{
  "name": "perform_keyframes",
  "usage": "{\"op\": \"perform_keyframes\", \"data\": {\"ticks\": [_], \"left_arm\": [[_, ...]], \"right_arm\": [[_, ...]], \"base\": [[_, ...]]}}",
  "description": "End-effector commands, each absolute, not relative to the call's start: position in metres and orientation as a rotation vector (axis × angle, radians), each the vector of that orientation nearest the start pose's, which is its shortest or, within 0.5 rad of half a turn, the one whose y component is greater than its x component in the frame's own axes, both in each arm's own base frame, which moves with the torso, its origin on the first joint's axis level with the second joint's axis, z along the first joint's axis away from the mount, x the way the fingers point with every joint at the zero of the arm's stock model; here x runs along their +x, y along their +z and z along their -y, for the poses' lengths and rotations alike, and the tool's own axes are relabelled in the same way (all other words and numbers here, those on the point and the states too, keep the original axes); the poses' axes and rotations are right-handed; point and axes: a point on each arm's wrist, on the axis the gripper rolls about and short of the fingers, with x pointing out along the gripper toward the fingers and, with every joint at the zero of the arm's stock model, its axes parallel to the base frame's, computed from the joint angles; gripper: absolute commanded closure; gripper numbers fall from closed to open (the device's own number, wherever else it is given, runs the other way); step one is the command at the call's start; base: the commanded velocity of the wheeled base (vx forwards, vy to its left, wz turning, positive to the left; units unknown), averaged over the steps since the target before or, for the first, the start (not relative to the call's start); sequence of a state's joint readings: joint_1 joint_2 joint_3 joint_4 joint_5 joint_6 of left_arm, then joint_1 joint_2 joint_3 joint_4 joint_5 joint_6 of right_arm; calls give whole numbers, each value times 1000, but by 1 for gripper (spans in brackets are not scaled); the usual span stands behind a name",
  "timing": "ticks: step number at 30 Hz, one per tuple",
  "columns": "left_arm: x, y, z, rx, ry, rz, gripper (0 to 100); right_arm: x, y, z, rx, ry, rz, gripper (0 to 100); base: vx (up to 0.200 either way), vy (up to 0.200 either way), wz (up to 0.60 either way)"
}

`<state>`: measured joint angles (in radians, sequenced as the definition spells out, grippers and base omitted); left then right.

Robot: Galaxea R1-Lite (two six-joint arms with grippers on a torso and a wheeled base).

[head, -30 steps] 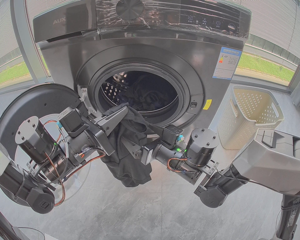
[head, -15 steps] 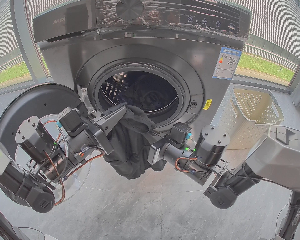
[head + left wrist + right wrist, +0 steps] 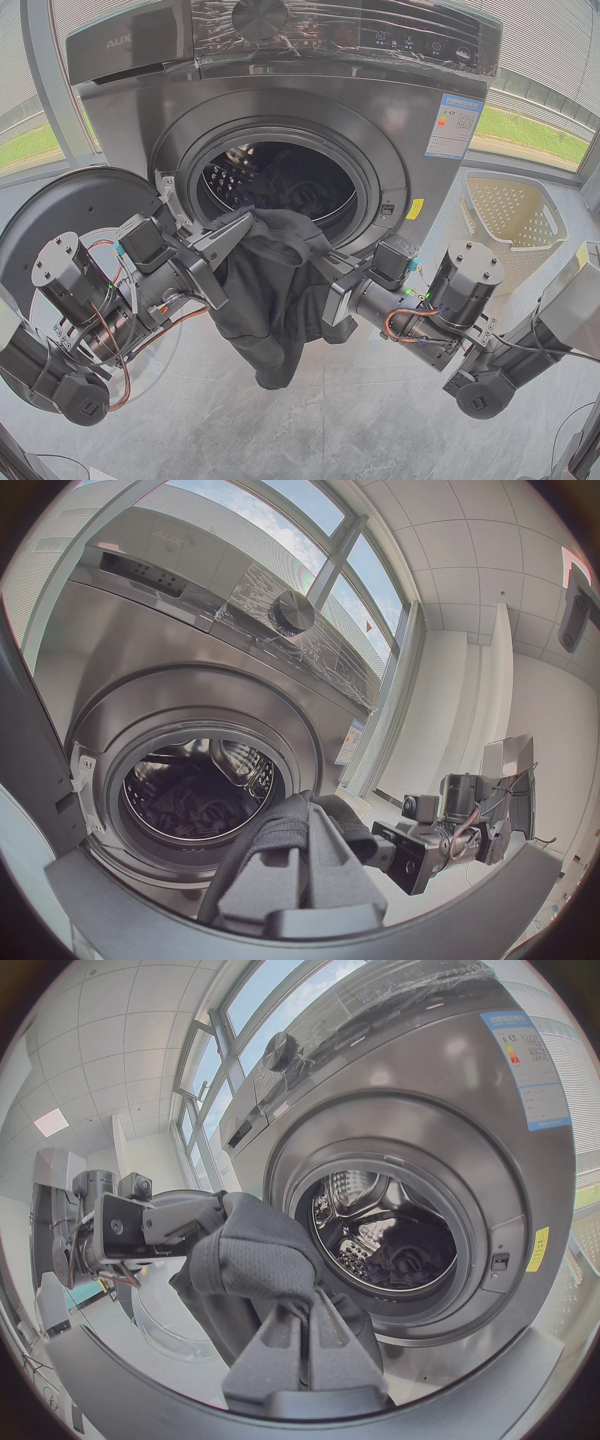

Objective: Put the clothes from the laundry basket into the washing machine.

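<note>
With the left gripper (image 3: pixel 242 224) and right gripper (image 3: pixel 325 262) each pinching the dark garment (image 3: pixel 275 300) hanging just before the washing machine's drum (image 3: pixel 228 181), lift both together so its drooping tail clears the opening's lower rim (image 3: pixel 350 240).

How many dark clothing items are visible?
2: one black garment hangs between left gripper and right gripper; a dark bundle lies in the washer's steel drum, possibly several pieces.

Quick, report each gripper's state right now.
Left gripper: closed, holding the black garment.
Right gripper: closed, holding the same black garment.
</note>
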<state>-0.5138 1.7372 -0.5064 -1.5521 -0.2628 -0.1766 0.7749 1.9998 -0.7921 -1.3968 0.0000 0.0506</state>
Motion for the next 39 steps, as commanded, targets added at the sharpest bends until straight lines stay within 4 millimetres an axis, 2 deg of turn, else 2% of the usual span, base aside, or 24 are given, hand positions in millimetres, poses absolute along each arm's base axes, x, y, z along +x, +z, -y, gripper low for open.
{"op": "perform_keyframes", "data": {"ticks": [1,2,8,11,20,25,29,31,32,33,39], "left_arm": [[236,187,140,-204,-805,250,100],[235,186,141,-205,-807,248,0],[234,175,139,-216,-792,192,0],[234,177,139,-215,-788,198,0],[237,176,134,-213,-776,199,0],[241,165,133,-206,-765,154,0],[247,139,133,-188,-749,53,0],[247,135,133,-185,-748,37,0],[249,117,134,-173,-744,-30,0],[251,110,135,-168,-740,-55,0],[257,89,139,-160,-731,-132,0]], "right_arm": [[252,167,-247,136,779,191,100],[251,170,-246,139,779,200,100],[244,193,-237,164,772,263,100],[240,202,-233,177,767,286,100],[240,206,-232,189,760,300,100],[239,209,-231,193,759,309,100],[237,215,-228,198,758,326,100],[236,216,-227,200,758,326,100],[233,215,-226,199,760,323,100],[232,215,-225,199,760,323,100],[229,222,-222,208,760,342,100]], "base": [[0,0,0],[0,0,0],[0,0,0],[0,0,0],[0,0,0],[0,0,0],[0,0,0],[0,0,0],[0,0,0],[0,0,0],[0,0,0]]}}
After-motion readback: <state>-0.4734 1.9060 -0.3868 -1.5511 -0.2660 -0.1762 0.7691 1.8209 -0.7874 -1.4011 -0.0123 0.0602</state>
